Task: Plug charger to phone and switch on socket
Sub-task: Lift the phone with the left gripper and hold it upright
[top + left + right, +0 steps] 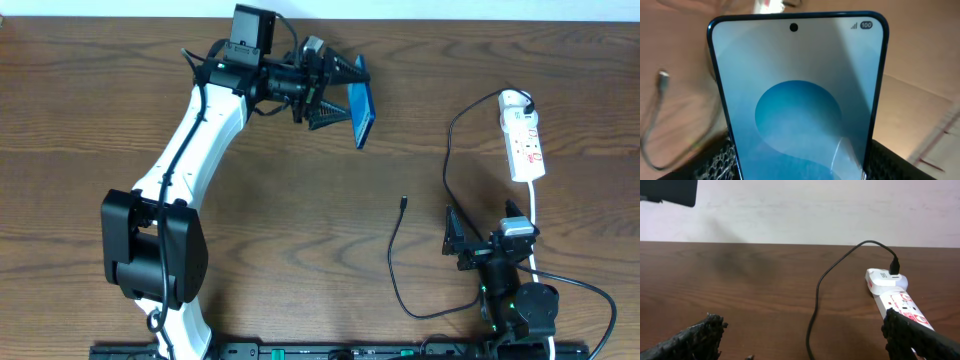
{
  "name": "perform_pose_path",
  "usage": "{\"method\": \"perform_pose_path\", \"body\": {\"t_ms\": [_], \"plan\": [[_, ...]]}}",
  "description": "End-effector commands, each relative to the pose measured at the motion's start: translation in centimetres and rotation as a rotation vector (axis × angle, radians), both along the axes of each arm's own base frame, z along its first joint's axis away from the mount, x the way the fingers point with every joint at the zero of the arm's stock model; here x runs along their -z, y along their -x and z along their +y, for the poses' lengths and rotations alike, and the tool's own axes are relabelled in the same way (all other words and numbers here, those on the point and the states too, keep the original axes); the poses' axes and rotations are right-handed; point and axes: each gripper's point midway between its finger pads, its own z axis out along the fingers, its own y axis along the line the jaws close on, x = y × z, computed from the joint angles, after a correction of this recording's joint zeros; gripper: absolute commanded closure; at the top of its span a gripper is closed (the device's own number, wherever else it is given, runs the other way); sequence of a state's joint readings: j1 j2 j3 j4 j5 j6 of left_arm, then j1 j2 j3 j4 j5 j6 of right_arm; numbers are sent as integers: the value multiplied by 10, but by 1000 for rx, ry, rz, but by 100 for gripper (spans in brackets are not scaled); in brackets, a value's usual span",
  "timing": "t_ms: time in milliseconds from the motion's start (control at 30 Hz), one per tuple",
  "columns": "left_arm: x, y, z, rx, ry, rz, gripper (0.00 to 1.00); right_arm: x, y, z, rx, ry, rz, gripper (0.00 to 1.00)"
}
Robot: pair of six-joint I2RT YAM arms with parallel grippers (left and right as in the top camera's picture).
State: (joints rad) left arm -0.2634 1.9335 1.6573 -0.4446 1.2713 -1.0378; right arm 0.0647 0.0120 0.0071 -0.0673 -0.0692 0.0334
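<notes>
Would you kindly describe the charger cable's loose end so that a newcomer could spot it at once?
Start at the white power strip on the table's right side, where a thin black cable is plugged in. It loops near the right arm and ends mid-table in a small connector tip on bare wood. Unlike the thicker robot cables, this end lies free, plugged into nothing.

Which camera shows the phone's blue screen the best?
The left wrist view: the phone fills it, screen facing the camera. Overhead shows it only small and tilted, held in the left gripper. I can't find it in the right wrist view.
</notes>
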Motion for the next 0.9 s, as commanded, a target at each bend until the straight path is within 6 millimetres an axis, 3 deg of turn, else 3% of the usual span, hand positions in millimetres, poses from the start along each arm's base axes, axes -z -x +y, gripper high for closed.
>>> {"method": "perform_pose_path", "body": {"t_ms": [0,300,367,867], "plan": [[-25,14,1,40,79,104,25,0,0,-3,12,9,-2,1],[-28,15,0,31,85,198,25,0,0,-3,12,9,-2,1],[-29,14,0,28,87,209,30,0,0,-3,12,9,-2,1],[-42,7,-2,27,120,185,31,0,0,-3,12,9,-2,1]]}}
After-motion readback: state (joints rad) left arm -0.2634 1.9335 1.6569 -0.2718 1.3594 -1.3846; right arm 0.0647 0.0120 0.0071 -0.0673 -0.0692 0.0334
